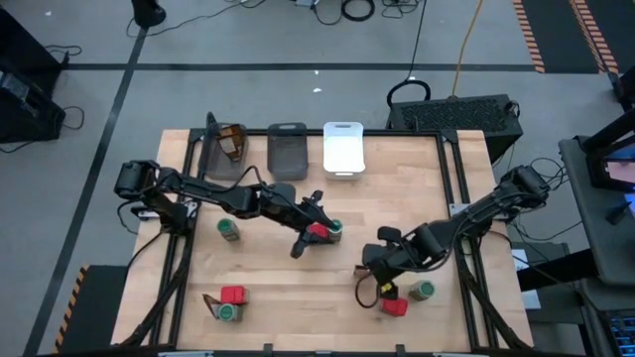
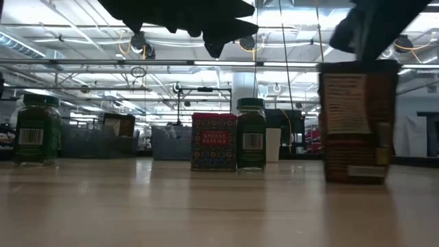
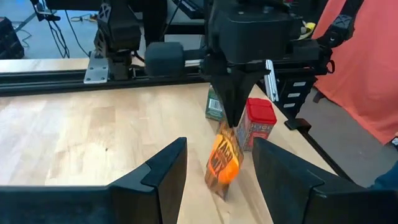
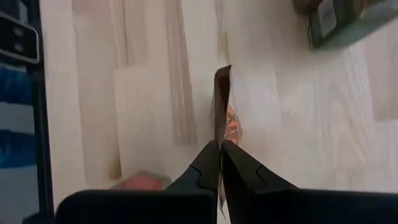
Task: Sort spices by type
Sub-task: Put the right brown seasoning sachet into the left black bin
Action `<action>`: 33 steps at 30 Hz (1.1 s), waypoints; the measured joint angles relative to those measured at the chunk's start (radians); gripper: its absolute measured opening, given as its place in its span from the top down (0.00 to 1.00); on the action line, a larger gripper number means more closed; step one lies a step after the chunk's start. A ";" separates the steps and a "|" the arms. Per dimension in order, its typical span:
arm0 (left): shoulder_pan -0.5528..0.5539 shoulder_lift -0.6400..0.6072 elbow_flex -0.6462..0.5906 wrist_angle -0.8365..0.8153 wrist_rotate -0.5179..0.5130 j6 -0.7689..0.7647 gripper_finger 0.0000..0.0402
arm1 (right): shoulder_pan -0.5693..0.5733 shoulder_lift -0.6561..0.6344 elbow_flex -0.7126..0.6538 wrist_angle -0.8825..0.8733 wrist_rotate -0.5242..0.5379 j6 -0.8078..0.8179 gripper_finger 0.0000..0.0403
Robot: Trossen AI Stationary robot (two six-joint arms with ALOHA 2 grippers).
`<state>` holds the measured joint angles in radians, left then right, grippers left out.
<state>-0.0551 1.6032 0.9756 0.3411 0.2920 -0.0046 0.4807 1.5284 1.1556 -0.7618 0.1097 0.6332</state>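
Item: flat brown spice packet with orange label (image 3: 222,165), upright on the wooden table's (image 1: 298,297) right front, pinched at its top edge by my right gripper (image 4: 220,148); I lift straight, avoiding the red tin (image 3: 259,122); left gripper (image 3: 217,165) half-open, empty.

We can read only one label for sure: "SMOKED PAPRIKA" on the front of the red tin (image 2: 214,141) standing on the counter (image 2: 206,206) in the low view. The jar (image 2: 252,134) touching it and another jar (image 2: 36,129) far off to the side each carry a barcode, too small for us to read. The brown packet (image 2: 357,122) shows lines of fine print that we cannot make out.
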 joint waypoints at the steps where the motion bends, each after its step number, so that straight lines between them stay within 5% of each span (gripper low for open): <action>1: -0.001 0.000 0.000 0.001 0.000 0.000 0.53 | -0.008 0.000 0.000 0.006 0.000 -0.009 1.00; 12: -0.027 0.000 0.000 0.030 -0.020 -0.015 0.53 | -0.037 0.000 0.000 0.032 -0.006 -0.045 0.95; 26: -0.032 0.038 0.001 0.114 -0.041 -0.013 0.53 | -0.046 -0.070 0.049 -0.001 -0.008 -0.004 0.63; 33: -0.040 0.171 0.160 0.039 -0.040 -0.009 0.53 | -0.028 -0.208 0.061 -0.079 0.076 0.100 0.60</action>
<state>-0.0953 1.7740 1.1356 0.3801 0.2522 -0.0133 0.4523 1.3207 1.2163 -0.8404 0.1859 0.7335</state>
